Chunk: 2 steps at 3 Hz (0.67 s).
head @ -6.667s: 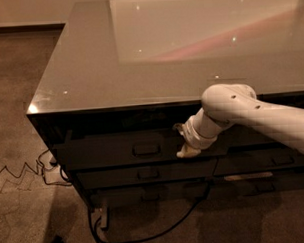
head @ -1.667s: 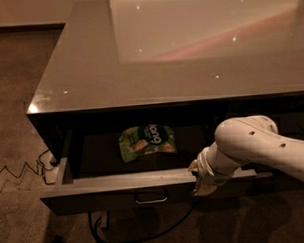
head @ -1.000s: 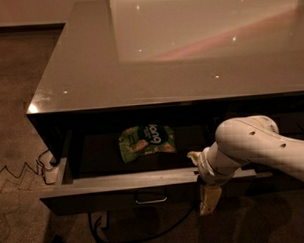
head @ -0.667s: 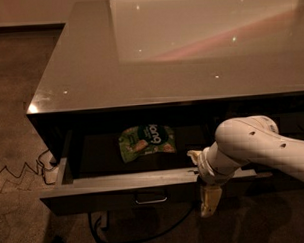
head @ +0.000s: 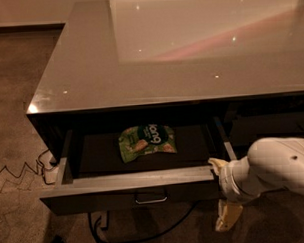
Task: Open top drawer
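The top drawer (head: 110, 201) stands pulled out from under the grey counter (head: 90, 70). Its dark front carries a small metal loop handle (head: 151, 197) at the middle. A green snack bag (head: 146, 141) lies flat on the drawer's dark floor. My gripper (head: 223, 191) is at the right end of the drawer front, on a white arm that comes in from the right. It is open: one pale fingertip (head: 216, 163) sits by the drawer's top right corner and the other (head: 228, 219) hangs down below the front. It holds nothing.
A dark compartment (head: 267, 122) lies to the right of the drawer, above my arm. Cables run over the carpet at the left (head: 18, 170) and under the drawer (head: 126, 239). A white power strip (head: 51, 172) lies by the cabinet's left corner.
The drawer went from shut to pulled out. In the last second the gripper spread its fingers off the drawer front and shifted a little right and down.
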Available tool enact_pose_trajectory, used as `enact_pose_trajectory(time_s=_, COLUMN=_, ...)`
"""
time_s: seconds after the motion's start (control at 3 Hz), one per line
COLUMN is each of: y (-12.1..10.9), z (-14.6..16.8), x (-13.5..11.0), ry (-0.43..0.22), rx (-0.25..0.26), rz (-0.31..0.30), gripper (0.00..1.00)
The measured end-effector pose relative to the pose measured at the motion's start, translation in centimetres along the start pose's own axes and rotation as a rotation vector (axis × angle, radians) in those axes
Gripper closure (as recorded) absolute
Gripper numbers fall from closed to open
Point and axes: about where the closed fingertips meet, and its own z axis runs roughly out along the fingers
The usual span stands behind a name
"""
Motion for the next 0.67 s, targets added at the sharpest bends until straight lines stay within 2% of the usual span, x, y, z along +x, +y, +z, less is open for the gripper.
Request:
enact_pose_trajectory(time_s=0.33, y=2.4, z=0.0, x=1.4, ry=0.010, rx=0.014, rz=0.050, gripper=0.19)
enact_pose_trajectory(time_s=0.67, y=3.5, z=0.2, x=1.8, ry=0.014, rx=0.003, rz=0.066, gripper=0.42)
